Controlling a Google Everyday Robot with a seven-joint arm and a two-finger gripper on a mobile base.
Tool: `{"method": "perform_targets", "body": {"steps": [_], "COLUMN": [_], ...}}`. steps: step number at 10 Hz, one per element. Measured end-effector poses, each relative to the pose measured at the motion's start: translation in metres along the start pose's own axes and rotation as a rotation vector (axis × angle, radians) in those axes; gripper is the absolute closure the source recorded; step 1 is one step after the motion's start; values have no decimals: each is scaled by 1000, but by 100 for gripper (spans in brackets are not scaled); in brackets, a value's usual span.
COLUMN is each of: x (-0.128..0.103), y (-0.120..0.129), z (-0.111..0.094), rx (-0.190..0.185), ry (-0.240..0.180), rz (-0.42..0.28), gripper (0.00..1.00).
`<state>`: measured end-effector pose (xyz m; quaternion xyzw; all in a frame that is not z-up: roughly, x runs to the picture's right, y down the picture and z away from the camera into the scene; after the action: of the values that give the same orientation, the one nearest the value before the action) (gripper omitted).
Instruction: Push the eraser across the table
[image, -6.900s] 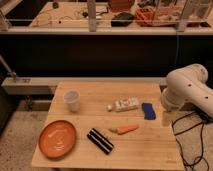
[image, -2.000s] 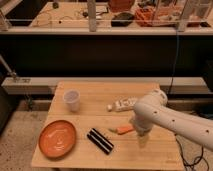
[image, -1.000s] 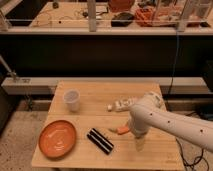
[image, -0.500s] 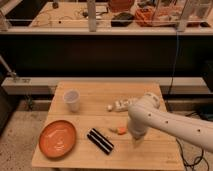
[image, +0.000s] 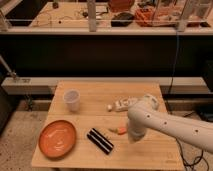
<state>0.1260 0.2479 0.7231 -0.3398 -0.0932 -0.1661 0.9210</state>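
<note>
The eraser (image: 100, 141), a long flat black block with a pale stripe, lies at an angle on the light wooden table (image: 95, 95) near its front middle. My white arm (image: 170, 125) reaches in from the right over the table. The gripper (image: 132, 136) hangs at the arm's end, just right of the eraser and a short gap from it, right next to the orange carrot (image: 120, 130).
An orange plate (image: 57, 138) sits at the front left. A clear plastic cup (image: 72, 100) stands at the back left. A white bottle lies behind the carrot. A dark counter wall stands beyond the table's far edge.
My arm has swung left across the table from the right side, covering the blue block, and the gripper has come down close to the eraser's right end. The eraser has not moved.
</note>
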Motion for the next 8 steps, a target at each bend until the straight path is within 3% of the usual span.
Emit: {"method": "perform_targets", "body": {"steps": [8], "x": [-32], "y": [-22], "z": [26], "rx": [2], "ry": [-11], "rz": [-93], "gripper": [98]}}
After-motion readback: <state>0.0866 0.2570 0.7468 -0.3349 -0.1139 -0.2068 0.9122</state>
